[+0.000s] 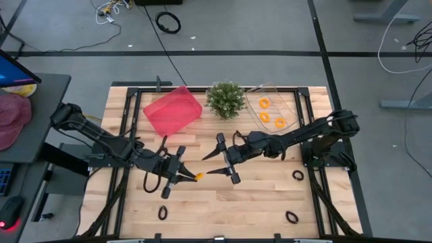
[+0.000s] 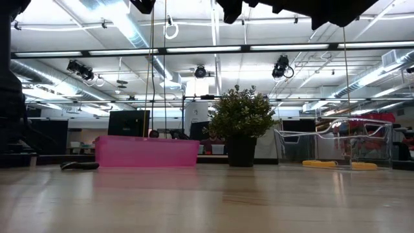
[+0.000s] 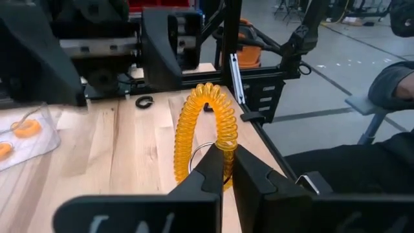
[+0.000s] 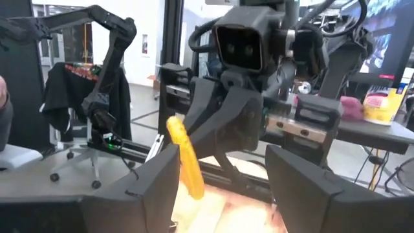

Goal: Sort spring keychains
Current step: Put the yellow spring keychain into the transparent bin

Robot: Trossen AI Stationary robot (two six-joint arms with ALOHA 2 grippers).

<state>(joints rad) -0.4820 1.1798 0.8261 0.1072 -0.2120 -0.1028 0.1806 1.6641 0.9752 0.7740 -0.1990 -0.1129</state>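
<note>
1. Currently the left gripper holds an orange spring keychain, its jaws closed on the lower part of the coil, above the middle of the worktop.
2. Facing it, the right gripper hovers with jaws spread wide and nothing between them; the coil sits just ahead of their gap in the right wrist view.
3. Step in hand, as I judge it: a handover of the orange coil from left to right, since the clear tray with three orange keychains lies on the right arm's side.
4. Next move likely calls for the right jaws to close on a free stretch of the coil before the left lets go.
5. Materials: the coil is glossy, ribbed plastic wound into a ring, probably springy, so it may flex in a pinch.
6. Black keychains lie loose on the pale wood planks; a translucent pink bin and a potted plant stand at the back.
</note>
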